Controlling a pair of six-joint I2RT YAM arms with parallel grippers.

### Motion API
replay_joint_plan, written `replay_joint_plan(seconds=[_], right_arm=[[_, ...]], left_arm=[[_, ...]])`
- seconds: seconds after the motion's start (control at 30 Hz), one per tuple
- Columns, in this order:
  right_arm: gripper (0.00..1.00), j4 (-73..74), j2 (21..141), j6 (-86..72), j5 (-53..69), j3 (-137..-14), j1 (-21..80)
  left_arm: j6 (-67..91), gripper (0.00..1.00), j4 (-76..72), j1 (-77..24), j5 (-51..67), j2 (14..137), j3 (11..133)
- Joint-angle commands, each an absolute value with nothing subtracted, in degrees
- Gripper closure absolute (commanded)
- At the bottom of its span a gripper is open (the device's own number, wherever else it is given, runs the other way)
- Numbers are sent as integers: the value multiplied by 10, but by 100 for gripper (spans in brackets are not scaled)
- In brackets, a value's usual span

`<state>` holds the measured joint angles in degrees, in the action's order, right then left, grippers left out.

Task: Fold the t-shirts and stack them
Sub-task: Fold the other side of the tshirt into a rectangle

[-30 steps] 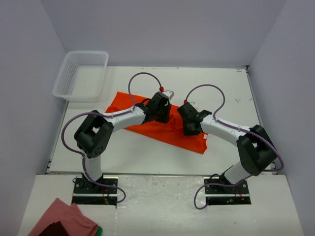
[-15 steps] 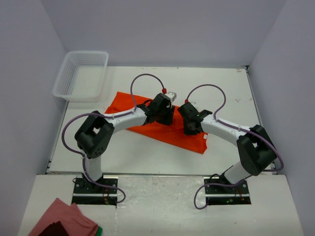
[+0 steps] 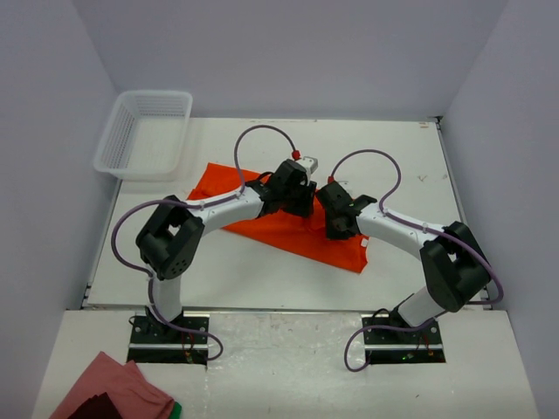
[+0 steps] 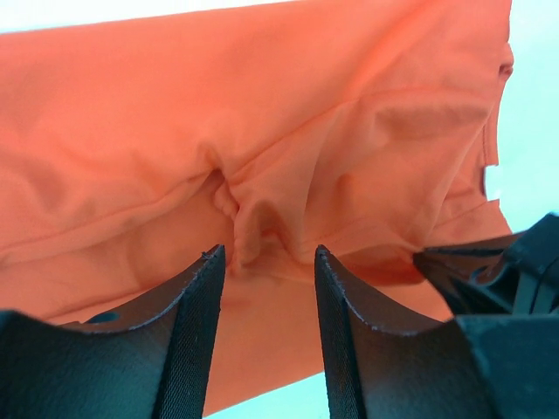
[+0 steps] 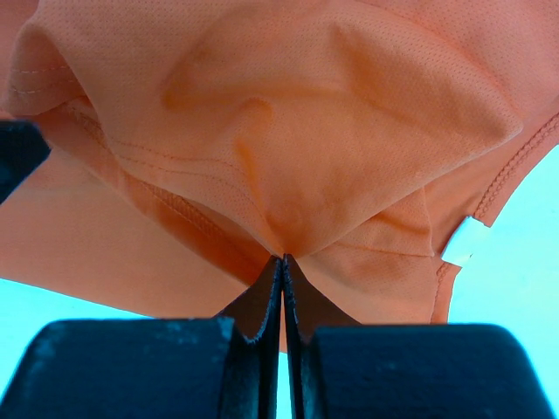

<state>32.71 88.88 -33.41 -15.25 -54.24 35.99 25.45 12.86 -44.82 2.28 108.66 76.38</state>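
At the middle of the white table (image 3: 393,157), the orange-red t-shirt (image 3: 281,234) lies as a long, wrinkled band of thin, finely meshed fabric with stitched hems. The right gripper (image 5: 283,262) pinches a raised fold, its black jaws pressed together. The left gripper (image 4: 266,262) stands parted over a puckered crease nearby.

A white plastic basket (image 3: 140,144) with mesh walls stands upright at the far left corner of my white surface (image 3: 262,271), close against the left wall. On the near ledge (image 3: 288,375), at its left end, lies a crumpled pink cloth (image 3: 109,388) with a dark patch and a sliver of green at its edge. Pale grey walls (image 3: 288,52) close in three sides.
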Motion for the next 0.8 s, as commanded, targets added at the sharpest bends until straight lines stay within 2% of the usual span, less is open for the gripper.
replay_joint_plan(seconds=[0.0,0.47,0.77], right_arm=[[100,315,877,-340,-149,-550,359],[100,314,878,-338,-146,-550,359],[100,314,882,-338,-148,-550,359]], left_arm=[[245,53,114,-452,23,1107,796],[240,57,123,-451,6,1128,801],[237,64,128,-452,4,1150,812]])
